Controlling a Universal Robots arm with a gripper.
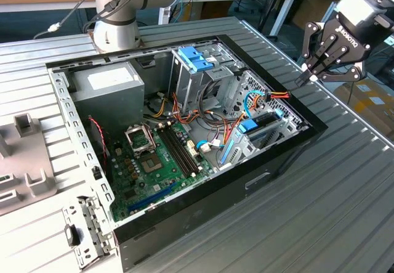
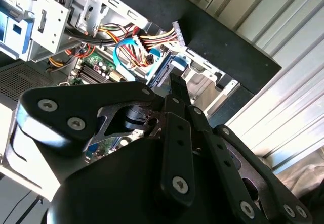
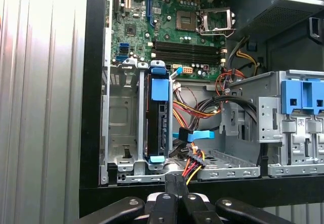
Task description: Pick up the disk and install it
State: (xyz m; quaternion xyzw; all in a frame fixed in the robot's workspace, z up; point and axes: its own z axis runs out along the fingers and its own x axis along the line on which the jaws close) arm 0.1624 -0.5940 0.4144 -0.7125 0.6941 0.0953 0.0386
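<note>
Open PC case (image 1: pixel 289 138) lies on a ribbed metal table (image 1: pixel 345 193), side panel off, internals exposed. Gripper (image 1: pixel 313 74) hangs above the table just off the case's edge at the exterior view's right, beside the drive bay corner, not touching anything; fingers look pressed together at the tips with nothing between them, so closed and empty. In the first wrist view the gripper (image 3: pixel 174 181) fingertips meet in a narrow black point just over the case's black rim; in the second wrist view the gripper (image 2: pixel 177 85) also looks closed, pointing toward the drive cage. The disk (image 1: pixel 261 128) stands on edge in the metal drive cage (image 1: pixel 277 122) inside the case, at the exterior view's right side, blue carrier tab up. In the first wrist view the disk (image 3: pixel 157 120) is a dark slab with light-blue tabs at both ends, slotted in the cage (image 3: pixel 121 118) next to an empty bay. In the second wrist view the disk (image 2: pixel 163 67) peeks out past the gripper's fingertips. Motherboard (image 1: pixel 154 162) fills the case floor, with the CPU socket (image 1: pixel 138 138) open. Grey power supply (image 1: pixel 108 85) sits at the far corner. Blue-latched optical bay (image 1: pixel 196 59) is at the back. Red-yellow-black wire bundle (image 3: pixel 195 166) and blue data cable (image 3: pixel 195 135) run beside the disk. Arm base (image 1: pixel 117 20) stands on the table behind the case.
</note>
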